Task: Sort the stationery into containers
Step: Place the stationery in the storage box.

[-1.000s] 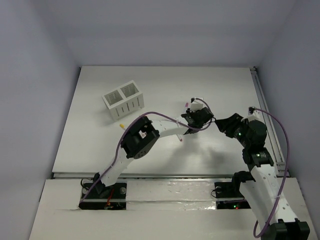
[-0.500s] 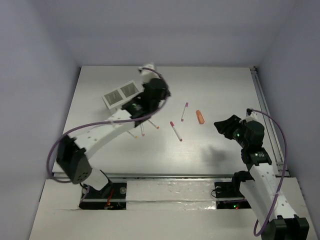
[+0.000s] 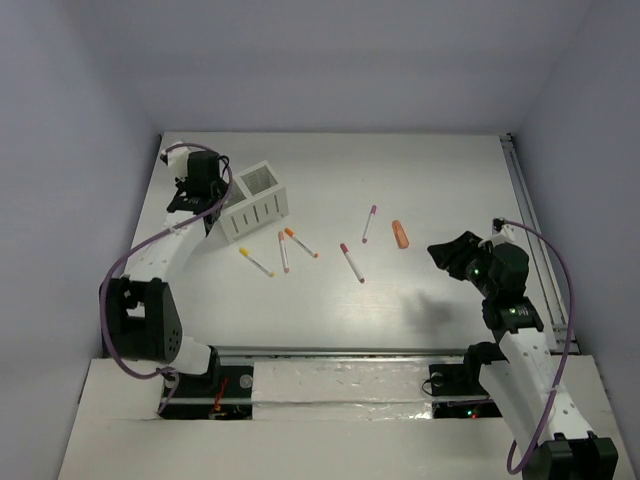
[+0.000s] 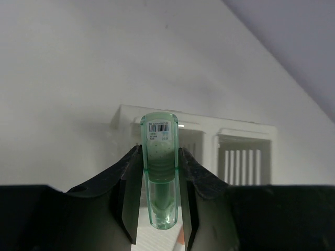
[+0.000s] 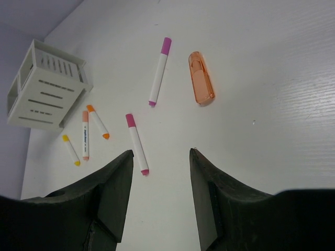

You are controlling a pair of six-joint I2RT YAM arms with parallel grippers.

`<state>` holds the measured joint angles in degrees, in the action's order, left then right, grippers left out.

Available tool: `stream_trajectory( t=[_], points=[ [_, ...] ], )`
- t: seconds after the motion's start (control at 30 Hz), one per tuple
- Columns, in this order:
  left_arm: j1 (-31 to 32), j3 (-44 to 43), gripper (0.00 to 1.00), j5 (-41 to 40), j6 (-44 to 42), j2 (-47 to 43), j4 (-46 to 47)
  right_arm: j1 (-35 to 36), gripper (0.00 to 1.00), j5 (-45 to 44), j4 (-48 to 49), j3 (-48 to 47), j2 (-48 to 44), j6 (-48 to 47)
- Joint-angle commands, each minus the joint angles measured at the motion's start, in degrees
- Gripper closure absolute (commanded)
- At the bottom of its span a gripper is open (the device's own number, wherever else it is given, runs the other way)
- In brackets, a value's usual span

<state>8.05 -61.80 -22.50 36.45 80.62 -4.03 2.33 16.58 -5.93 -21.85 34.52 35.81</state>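
Note:
My left gripper (image 3: 204, 192) is shut on the mint green capsule (image 4: 159, 167) and holds it over the left end of the white slatted box (image 3: 262, 210). In the left wrist view the box (image 4: 246, 132) lies just beyond the capsule. My right gripper (image 3: 447, 250) is open and empty, above the table right of the orange capsule (image 3: 401, 234). Two magenta-capped pens (image 3: 369, 223) (image 3: 351, 262), two orange-capped pens (image 3: 300, 242) (image 3: 283, 251) and a yellow-capped pen (image 3: 256, 262) lie on the table. The right wrist view shows the orange capsule (image 5: 201, 77), the pens and the box (image 5: 47, 86) ahead of my open fingers (image 5: 118, 178).
The white table (image 3: 450, 170) is walled in on three sides by grey panels. A metal rail (image 3: 530, 220) runs along the right edge.
My left arm has swung from the middle of the table to the far left, carrying the mint green capsule to the box. The right arm has not moved.

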Motion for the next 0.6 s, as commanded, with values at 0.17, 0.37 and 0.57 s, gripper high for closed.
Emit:
stream_trajectory(
  t=[0.17,0.37,0.57],
  points=[
    [-1.37,-2.62,0.97,0.97,-1.11,5.07,1.39,0.31,0.47,0.38,2.33,-0.13,-1.04,-0.83],
    [-1.37,-3.42,0.85,1.58,-2.08,6.13,1.31,0.31,0.47,0.74,2.51,0.05,-0.95,-0.66],
    [0.55,-3.06,0.55,2.29,-3.22,2.71,2.89,0.31,0.47,0.91,2.77,0.14,-0.77,-0.57]
  ],
)
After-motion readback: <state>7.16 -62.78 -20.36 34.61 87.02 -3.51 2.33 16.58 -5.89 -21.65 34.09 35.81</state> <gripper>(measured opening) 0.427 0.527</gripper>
